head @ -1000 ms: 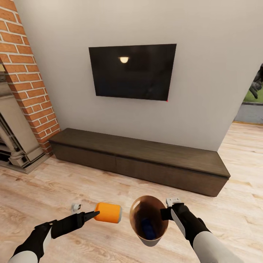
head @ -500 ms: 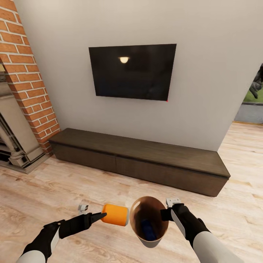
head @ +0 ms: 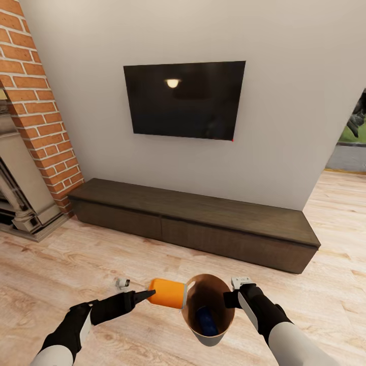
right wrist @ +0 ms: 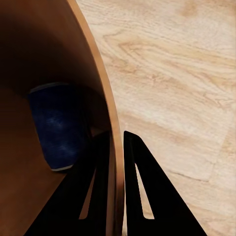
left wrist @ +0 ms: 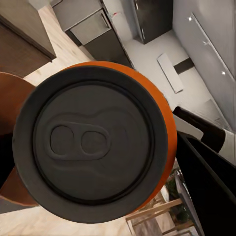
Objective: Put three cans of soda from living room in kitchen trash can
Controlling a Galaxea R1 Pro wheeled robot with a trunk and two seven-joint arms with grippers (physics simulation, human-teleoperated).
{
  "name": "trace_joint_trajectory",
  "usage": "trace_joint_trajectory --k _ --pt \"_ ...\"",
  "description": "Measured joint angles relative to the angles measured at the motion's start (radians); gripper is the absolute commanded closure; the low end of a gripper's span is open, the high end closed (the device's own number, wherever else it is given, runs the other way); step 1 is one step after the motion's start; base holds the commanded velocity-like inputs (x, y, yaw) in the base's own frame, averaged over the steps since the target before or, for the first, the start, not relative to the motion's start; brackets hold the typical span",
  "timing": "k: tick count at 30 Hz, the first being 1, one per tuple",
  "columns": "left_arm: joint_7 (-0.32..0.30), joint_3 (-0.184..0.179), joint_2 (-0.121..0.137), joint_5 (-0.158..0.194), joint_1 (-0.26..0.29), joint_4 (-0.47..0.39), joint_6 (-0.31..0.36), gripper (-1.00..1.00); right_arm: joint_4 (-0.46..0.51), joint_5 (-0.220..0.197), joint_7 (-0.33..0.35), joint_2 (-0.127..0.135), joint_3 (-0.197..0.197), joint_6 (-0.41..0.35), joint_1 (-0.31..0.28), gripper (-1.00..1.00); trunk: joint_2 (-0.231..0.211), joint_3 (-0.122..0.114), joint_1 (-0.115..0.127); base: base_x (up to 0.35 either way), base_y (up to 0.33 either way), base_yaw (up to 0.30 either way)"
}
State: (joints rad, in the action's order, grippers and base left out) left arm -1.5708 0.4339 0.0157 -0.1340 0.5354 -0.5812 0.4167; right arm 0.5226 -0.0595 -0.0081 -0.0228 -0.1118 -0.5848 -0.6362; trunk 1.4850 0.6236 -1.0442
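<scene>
Left gripper (head: 145,295): low in the head view, left of centre, clamped on the end of an orange soda can (head: 168,293) that lies on its side, pointing right.
Orange soda can: its far end touches or just overlaps the left rim of the trash can (head: 190,325); the left wrist view looks straight at its grey top (left wrist: 93,142) with the pull tab (orange skin shows round the edge).
Right gripper (right wrist: 115,147): pinching the trash can's right wall, one finger inside and one outside, seen plainly in the right wrist view.
Trash can: bottom centre of the head view, held off the floor, tilted toward the camera so its brown inside shows; grey outside, copper rim (right wrist: 105,105).
Blue soda can (head: 207,321): lying at the bottom of the trash can, also seen in the right wrist view (right wrist: 59,123).
Room: wall TV (head: 185,99) upper centre, a long dark low cabinet (head: 193,223) beneath it across the middle, brick fireplace (head: 38,112) at the left edge, light wood floor (head: 61,269).
Kitchen: dark cabinets (left wrist: 93,29) show behind the can in the left wrist view.
</scene>
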Motion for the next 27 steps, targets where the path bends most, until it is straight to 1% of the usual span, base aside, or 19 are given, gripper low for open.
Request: trace_joint_trajectory --k 2,8,11,15,17,20,21,22,23,27 --pt "0.000 -0.002 -0.022 -0.001 0.000 -0.010 0.001 1.00 0.000 0.000 0.000 0.000 0.000 0.000 0.000 1.00 0.000 0.000 0.000 0.000 0.000 0.000" --pt "0.000 -0.005 -0.064 -0.003 0.000 -0.015 0.001 1.00 0.000 0.000 0.000 0.000 0.000 0.001 0.000 1.00 0.000 0.000 0.000 0.000 0.000 0.000" --pt "0.000 -0.006 -0.077 -0.005 0.000 -0.015 0.000 1.00 0.000 0.000 0.000 0.000 0.000 0.000 0.000 1.00 0.000 0.000 0.000 0.000 0.000 0.000" --pt "0.000 -0.006 -0.088 -0.005 0.000 -0.016 -0.002 1.00 0.000 0.000 0.000 0.000 0.000 0.000 0.000 1.00 0.000 0.000 0.000 0.000 0.000 0.000" --pt "0.029 -0.006 -0.095 -0.005 0.000 -0.015 -0.003 1.00 0.000 0.000 0.000 0.000 0.000 0.000 0.000 1.00 0.000 0.000 0.000 0.000 0.000 0.000" --pt "0.121 -0.008 -0.116 -0.006 0.000 -0.015 -0.005 1.00 0.000 0.000 0.000 0.001 0.000 0.000 0.000 1.00 0.000 0.000 0.000 0.000 0.000 0.000" --pt "0.139 -0.009 -0.119 -0.006 0.000 -0.016 -0.005 1.00 0.000 0.001 0.000 0.001 0.000 0.000 0.000 1.00 0.000 0.000 0.000 0.000 0.000 0.000" --pt "0.186 -0.010 -0.127 -0.006 0.000 -0.015 -0.006 1.00 0.000 0.000 0.000 0.001 0.000 0.000 0.000 1.00 0.000 0.000 0.000 0.000 0.000 0.000" --pt "0.211 -0.010 -0.132 -0.006 0.000 -0.016 -0.006 1.00 0.000 0.000 0.000 0.001 0.000 0.000 0.000 1.00 0.000 0.000 0.000 0.000 0.000 0.000" --pt "0.279 -0.011 -0.146 -0.006 0.000 -0.016 -0.007 1.00 0.000 0.000 0.000 0.002 0.000 0.000 0.000 1.00 0.000 0.000 0.000 0.000 0.000 0.000"
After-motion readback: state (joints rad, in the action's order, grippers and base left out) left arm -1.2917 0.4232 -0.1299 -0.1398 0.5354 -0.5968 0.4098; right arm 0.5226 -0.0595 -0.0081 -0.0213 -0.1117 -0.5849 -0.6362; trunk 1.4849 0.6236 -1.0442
